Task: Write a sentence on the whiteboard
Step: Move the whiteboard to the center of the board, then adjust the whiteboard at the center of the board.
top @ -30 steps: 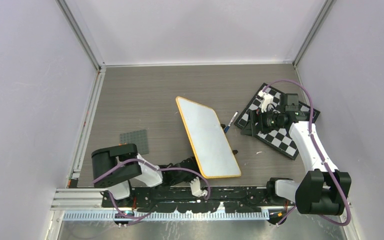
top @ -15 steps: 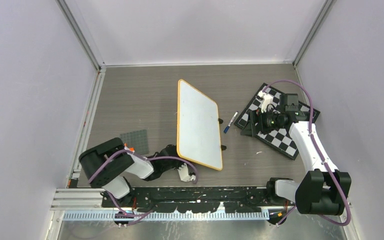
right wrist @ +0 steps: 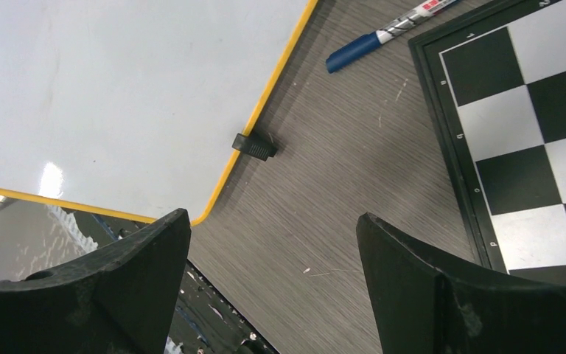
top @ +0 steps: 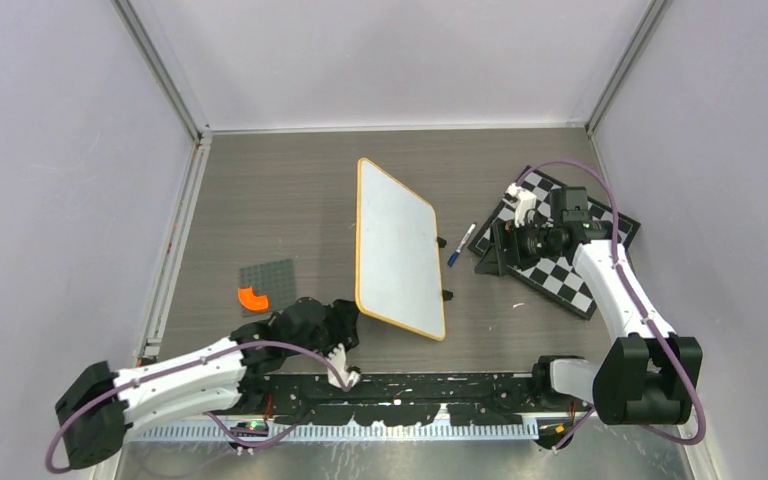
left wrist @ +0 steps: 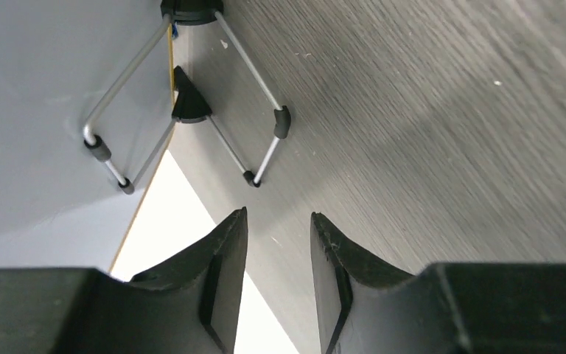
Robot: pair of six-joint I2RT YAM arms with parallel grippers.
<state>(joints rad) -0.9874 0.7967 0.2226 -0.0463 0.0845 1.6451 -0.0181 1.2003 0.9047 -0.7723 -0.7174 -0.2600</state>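
Left wrist view: the left gripper (left wrist: 276, 221) has its jaws slightly parted and empty, pointing at 11 o'clock toward the wire stand (left wrist: 191, 110) under the whiteboard (left wrist: 44, 88), which sits mid-table, apparently propped for writing. The right gripper (right wrist: 273, 221) is spread wide and empty above the table right of the whiteboard. The marker (right wrist: 383, 35) lies at 1 o'clock, probably its next pick. The stand's top is cut off, and the left fingers are hidden in the top view.
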